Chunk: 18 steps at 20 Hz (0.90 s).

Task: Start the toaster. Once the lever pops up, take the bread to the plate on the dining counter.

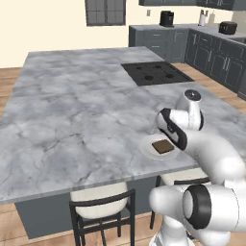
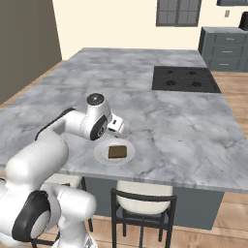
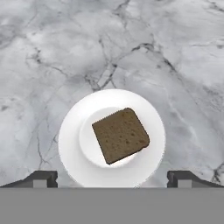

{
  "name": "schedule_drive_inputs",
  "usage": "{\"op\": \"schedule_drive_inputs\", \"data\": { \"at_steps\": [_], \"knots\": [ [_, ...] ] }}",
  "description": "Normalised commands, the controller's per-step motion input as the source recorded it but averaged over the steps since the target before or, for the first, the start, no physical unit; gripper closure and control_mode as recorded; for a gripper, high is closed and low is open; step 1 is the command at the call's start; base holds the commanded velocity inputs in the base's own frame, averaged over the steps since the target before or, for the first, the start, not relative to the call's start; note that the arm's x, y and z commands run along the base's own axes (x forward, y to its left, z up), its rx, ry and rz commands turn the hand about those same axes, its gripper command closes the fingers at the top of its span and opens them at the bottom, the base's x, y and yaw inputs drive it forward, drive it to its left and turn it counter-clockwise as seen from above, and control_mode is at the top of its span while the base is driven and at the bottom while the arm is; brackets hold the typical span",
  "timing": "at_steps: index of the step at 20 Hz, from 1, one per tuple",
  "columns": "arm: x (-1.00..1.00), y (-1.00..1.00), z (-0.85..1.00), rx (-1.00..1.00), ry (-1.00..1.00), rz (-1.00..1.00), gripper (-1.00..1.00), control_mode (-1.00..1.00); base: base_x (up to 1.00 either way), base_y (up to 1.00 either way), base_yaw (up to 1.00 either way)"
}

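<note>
The dark brown bread [image 3: 120, 135] lies flat in the middle of the white plate [image 3: 70, 140], free of the fingers. The plate [image 1: 146, 149] sits near the front edge of the marble dining counter [image 1: 72, 120], with the bread [image 1: 163, 146] on it. My gripper [image 3: 112, 177] hangs just above the plate, open, its two dark fingertips [image 3: 41, 178] wide apart on either side of it with nothing between them. From the right, the hand [image 2: 117, 126] hovers over the plate [image 2: 100, 152] and bread [image 2: 117, 152]. The toaster [image 1: 227, 27] stands far off on the back worktop.
A black cooktop [image 1: 156, 73] is set into the far right of the island. Cushioned stools [image 1: 103, 202] stand under the near edge below the plate. A black coffee machine [image 1: 166, 18] sits on the back worktop above grey cabinets [image 1: 158, 41].
</note>
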Motion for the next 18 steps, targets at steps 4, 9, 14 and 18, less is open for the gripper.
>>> {"op": "schedule_drive_inputs", "data": {
  "at_steps": [4, 9, 14, 18],
  "knots": [
    [-0.66, 0.60, 0.41, 0.00, 0.06, 0.00, -1.00, -1.00, 0.00, 0.00, 0.00],
    [-0.62, 0.56, 0.53, -0.02, 0.00, 0.01, -1.00, -1.00, 0.00, 0.00, 0.00],
    [-0.80, 0.11, 0.61, -0.02, 0.00, 0.02, -1.00, -1.00, 0.00, 0.00, 0.00],
    [-0.87, 0.00, 0.52, -0.03, 0.00, 0.04, -1.00, -1.00, 0.00, 0.00, 0.00]
  ]
}}
